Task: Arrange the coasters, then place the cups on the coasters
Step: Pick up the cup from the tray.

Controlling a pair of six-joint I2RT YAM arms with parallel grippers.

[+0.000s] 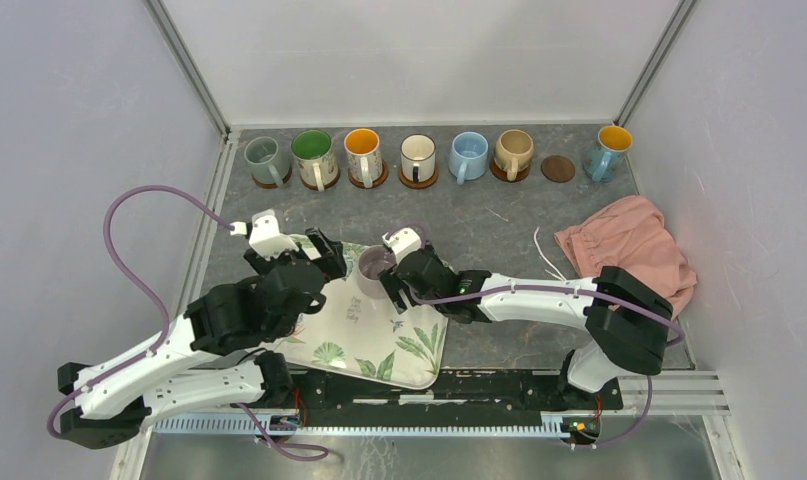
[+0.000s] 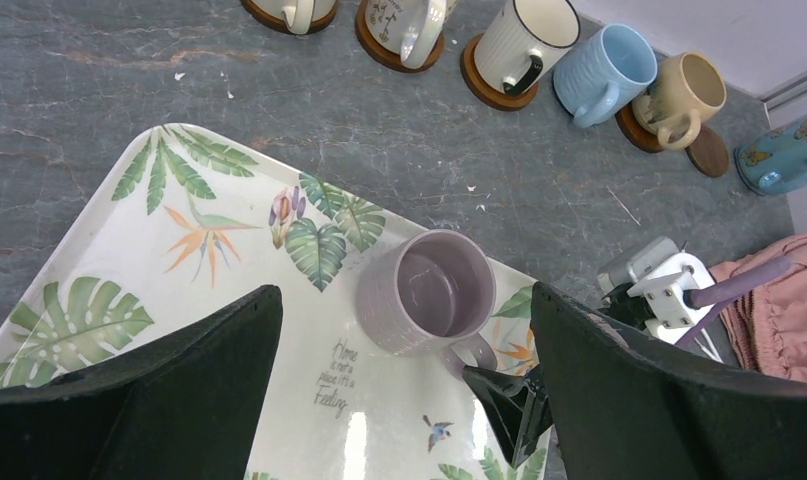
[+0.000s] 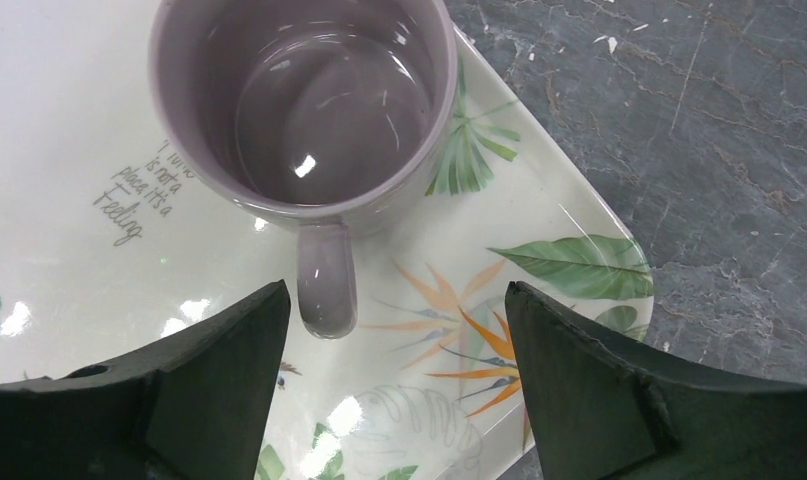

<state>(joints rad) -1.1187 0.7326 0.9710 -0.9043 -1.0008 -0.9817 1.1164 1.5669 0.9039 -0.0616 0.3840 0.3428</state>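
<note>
Setting: a grey marbled table top (image 1: 499,225), closed in by plain white walls (image 1: 419,60).
Task's thing: a pale mauve mug (image 3: 309,110), empty, glossy inside and finely ribbed outside, with a short loop handle (image 3: 326,280).
Where it is: upright on a leaf-print tray (image 1: 379,340), near the tray's far right corner, well apart from the row at the back.
Right gripper (image 3: 394,305): jaws apart, one finger on each side of the handle, neither seen to touch it; nothing is held.
Why so placed: the handle is pointed at the right arm, so it is judged to be the part chosen for the grip.
Left gripper (image 2: 404,310): jaws spread wide and empty, held over the tray just left of the mug, apparently in waiting.
Free coaster: a dark brown disc (image 1: 557,168), bare, in the back row between the tan mug (image 1: 514,150) and the blue mug with orange inside (image 1: 609,150).
Judgement: the mauve mug is taken to be meant for that disc, the only open place seen.
Back row: a grey-green mug (image 1: 264,158), a floral mug with green inside (image 1: 313,155), an orange-inside mug (image 1: 363,155), a cream mug with dark rim (image 1: 418,155) and a light blue mug (image 1: 469,155).
Coasters under them: brown rims are seen beneath most; beneath the blue mug at the right end it cannot be told.
Further out: a crumpled pink cloth (image 1: 629,245) lies at the table's right side.
Progress: seven mugs are lined up; one is left to be moved.
</note>
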